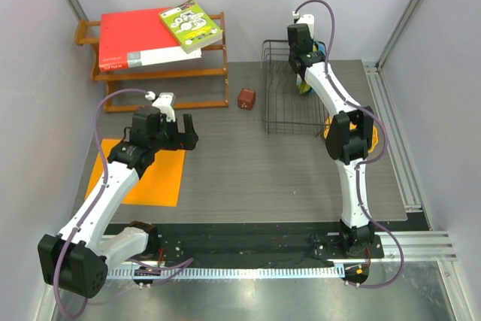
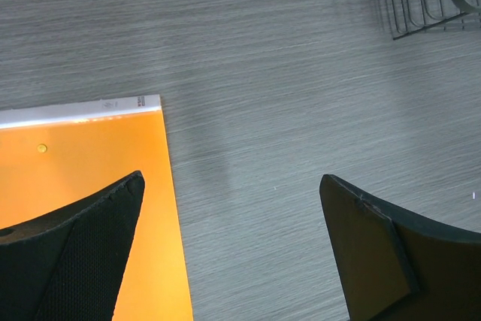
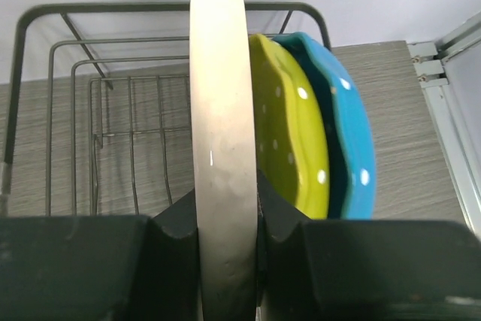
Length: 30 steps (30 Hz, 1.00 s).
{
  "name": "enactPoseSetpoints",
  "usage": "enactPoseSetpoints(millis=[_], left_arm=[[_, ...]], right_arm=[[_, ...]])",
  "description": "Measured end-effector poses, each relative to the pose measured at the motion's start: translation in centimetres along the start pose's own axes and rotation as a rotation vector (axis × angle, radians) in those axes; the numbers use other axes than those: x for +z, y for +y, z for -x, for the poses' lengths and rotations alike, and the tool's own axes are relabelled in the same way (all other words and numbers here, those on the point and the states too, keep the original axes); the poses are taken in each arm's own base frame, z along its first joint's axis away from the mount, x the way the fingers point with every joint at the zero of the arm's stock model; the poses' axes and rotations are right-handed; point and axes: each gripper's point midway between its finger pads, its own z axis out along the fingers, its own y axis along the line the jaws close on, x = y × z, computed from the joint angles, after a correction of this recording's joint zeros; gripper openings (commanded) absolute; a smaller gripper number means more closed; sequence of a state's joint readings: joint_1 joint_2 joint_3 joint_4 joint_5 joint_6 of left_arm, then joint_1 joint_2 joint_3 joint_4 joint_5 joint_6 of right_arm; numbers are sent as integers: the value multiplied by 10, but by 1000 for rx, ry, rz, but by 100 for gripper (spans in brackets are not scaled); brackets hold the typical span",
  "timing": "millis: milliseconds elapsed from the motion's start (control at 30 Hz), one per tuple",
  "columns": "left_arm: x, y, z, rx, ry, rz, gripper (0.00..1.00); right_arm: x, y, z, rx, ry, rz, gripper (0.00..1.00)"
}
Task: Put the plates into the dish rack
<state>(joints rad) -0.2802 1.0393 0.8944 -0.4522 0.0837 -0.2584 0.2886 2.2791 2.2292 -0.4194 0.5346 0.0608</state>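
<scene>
Right pincer (image 3: pixel 228 219) pinches the smooth cream round plate (image 3: pixel 218 95) upright beside the lime-green dotted plate (image 3: pixel 289 133) in the black wire rack (image 3: pixel 113 7); left pincer (image 2: pixel 233 216) spread.

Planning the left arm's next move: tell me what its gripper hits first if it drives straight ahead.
Probably the grey tabletop, just beside the orange mat. The open left gripper points down at it, one finger over the mat's edge. Depth is unclear.
</scene>
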Motion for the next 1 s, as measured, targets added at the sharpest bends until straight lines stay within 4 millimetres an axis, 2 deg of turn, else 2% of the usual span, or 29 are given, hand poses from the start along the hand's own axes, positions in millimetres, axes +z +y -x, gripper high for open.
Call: enactPoseSetpoints(millis=[167, 200, 233, 333, 433, 533, 633, 733, 867, 933, 967, 1000], left_arm=[[4, 2, -7, -3, 19, 1, 99], [5, 2, -8, -3, 23, 2, 99], [6, 2, -10, -4, 26, 3, 100], [6, 4, -11, -6, 28, 8, 99], [7, 8, -12, -4, 25, 24, 99], [8, 11, -16, -3, 32, 38, 99], [8, 13, -19, -4, 35, 45, 99], [5, 12, -17, -6, 24, 43, 100], [2, 11, -14, -5, 8, 40, 100], [2, 11, -13, -6, 5, 38, 99], [1, 11, -13, -7, 5, 38, 99], [1, 10, -13, -9, 4, 36, 99]], right_arm=[[16, 8, -20, -19, 37, 29, 1], [19, 9, -24, -23, 44, 32, 4], [22, 11, -29, -27, 53, 37, 28], [27, 14, -41, -43, 75, 39, 63], [27, 14, -36, -43, 58, 37, 72], [16, 11, -27, -46, 45, 42, 76], [-13, -1, -12, -45, 34, 55, 78], [-55, -31, 9, -33, 7, 48, 76], [-115, -97, 40, 31, -58, 55, 70], [-137, -140, 43, 64, -75, 48, 60], [-141, -167, 39, 73, -71, 28, 48], [-144, -194, 25, 80, -46, 9, 39]])
